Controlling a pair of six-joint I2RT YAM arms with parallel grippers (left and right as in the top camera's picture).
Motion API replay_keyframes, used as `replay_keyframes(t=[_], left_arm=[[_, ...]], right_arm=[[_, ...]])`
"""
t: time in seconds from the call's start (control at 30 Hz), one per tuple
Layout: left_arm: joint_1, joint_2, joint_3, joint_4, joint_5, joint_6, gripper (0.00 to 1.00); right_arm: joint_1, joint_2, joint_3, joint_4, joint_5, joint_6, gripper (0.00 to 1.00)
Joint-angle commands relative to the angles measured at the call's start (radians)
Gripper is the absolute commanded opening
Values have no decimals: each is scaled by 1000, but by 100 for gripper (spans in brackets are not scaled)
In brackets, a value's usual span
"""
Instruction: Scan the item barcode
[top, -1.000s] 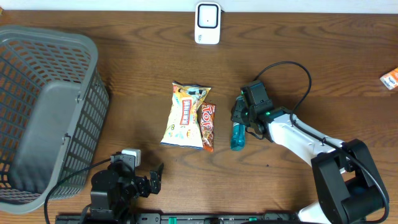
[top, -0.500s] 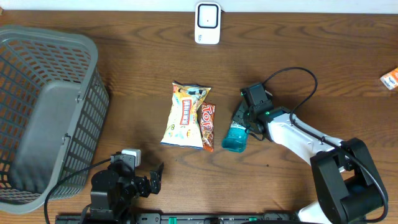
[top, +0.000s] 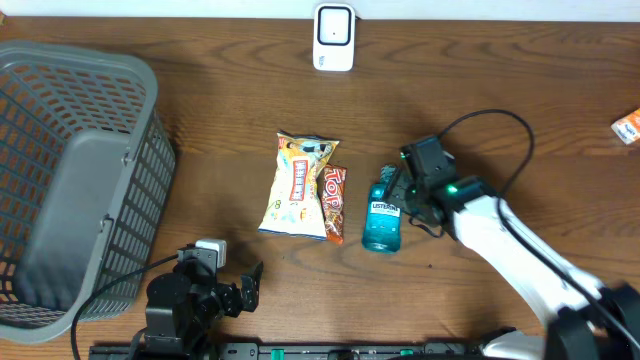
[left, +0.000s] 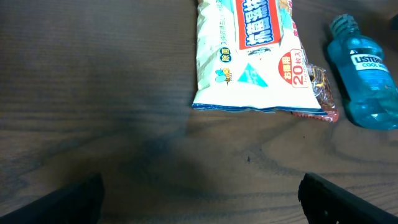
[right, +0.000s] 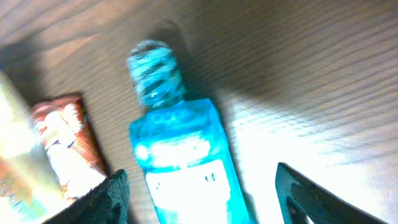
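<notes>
Wooden table (top: 200, 90): the bottle (top: 381, 213) has rolled label-up, at 3 o'clock of the snacks (top: 300, 185). We see the right gripper (top: 408, 196) spread apart, just released; the left gripper (left: 199, 202) gapes idle. The scanner (top: 333, 37) at 12 o'clock awaits.

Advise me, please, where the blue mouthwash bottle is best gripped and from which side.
Grip the mouthwash bottle across its flat body, just below the shoulder, coming straight down from above. It lies label-up, cap pointing away from the robot; the neck is round and thin. Mind the snack bar close on its left.
</notes>
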Motion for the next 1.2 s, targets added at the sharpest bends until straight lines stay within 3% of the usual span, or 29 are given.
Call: replay_keyframes(t=[0.0, 0.2, 0.33, 0.43, 0.5, 0.93, 1.17], left_arm=[[4, -6, -3, -46, 4, 2, 100], [4, -6, -3, -46, 4, 2, 100], [4, -6, -3, -46, 4, 2, 100], [4, -6, -3, -46, 4, 2, 100], [4, -6, -3, -46, 4, 2, 100], [4, -6, -3, -46, 4, 2, 100], [4, -6, -3, -46, 4, 2, 100]], right_arm=[[-1, -110, 16, -37, -20, -146, 99], [0, -212, 14, -78, -92, -225, 99], [26, -200, 14, -72, -106, -344, 93], [63, -167, 14, -93, -85, -342, 93], [88, -141, 14, -101, -42, -324, 99], [124, -51, 18, -161, 59, -252, 99], [138, 172, 207, -274, 70, -288, 99]])
